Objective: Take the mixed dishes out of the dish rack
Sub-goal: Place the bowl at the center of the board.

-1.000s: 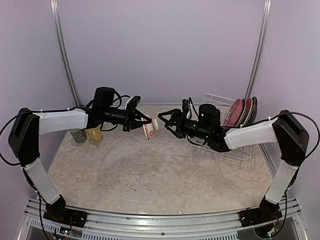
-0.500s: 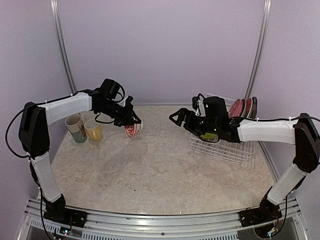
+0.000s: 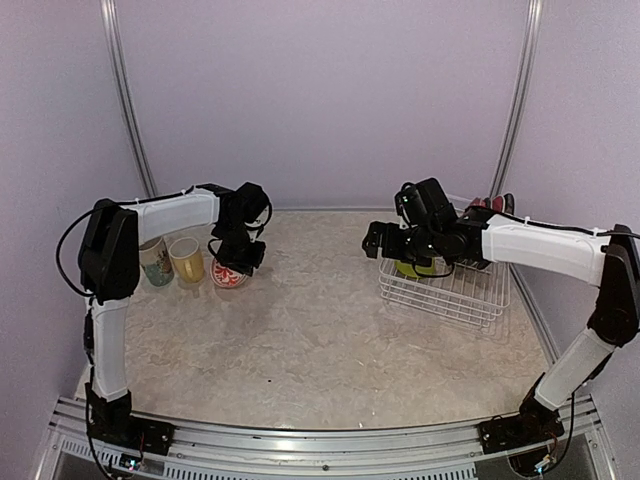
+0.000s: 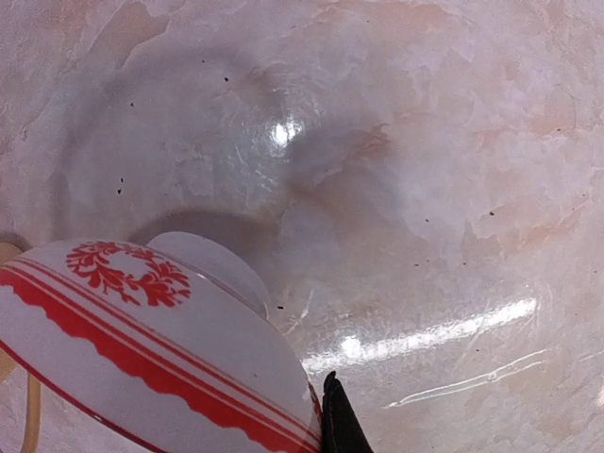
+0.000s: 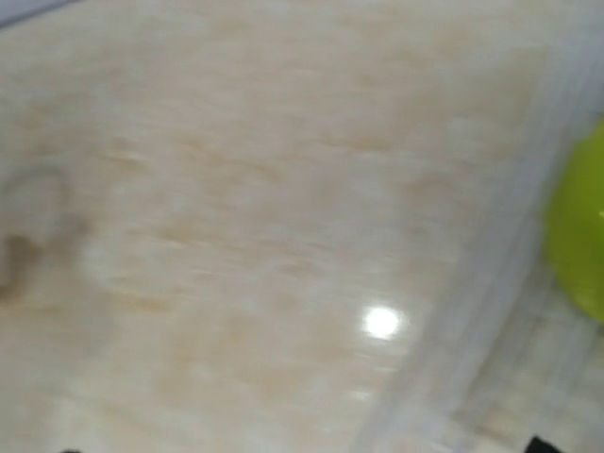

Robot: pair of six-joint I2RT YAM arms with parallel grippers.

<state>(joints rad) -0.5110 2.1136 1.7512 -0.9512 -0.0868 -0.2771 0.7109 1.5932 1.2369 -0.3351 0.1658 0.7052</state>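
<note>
Set small white-and-red bowl [image 3: 230, 273], pinched tight in left gripper [image 3: 241, 256], down softly just right of yellow cup [image 3: 187, 260]; right gripper [image 3: 380, 240] wide open, empty.

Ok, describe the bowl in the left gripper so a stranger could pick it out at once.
Look at the left side of the table, away from the white wire rack. Next to a cream mug and a yellow cup, the left gripper grips the small bowl. Unlike its neighbours it is low and wide, white with red bands and a red floral motif.
</note>
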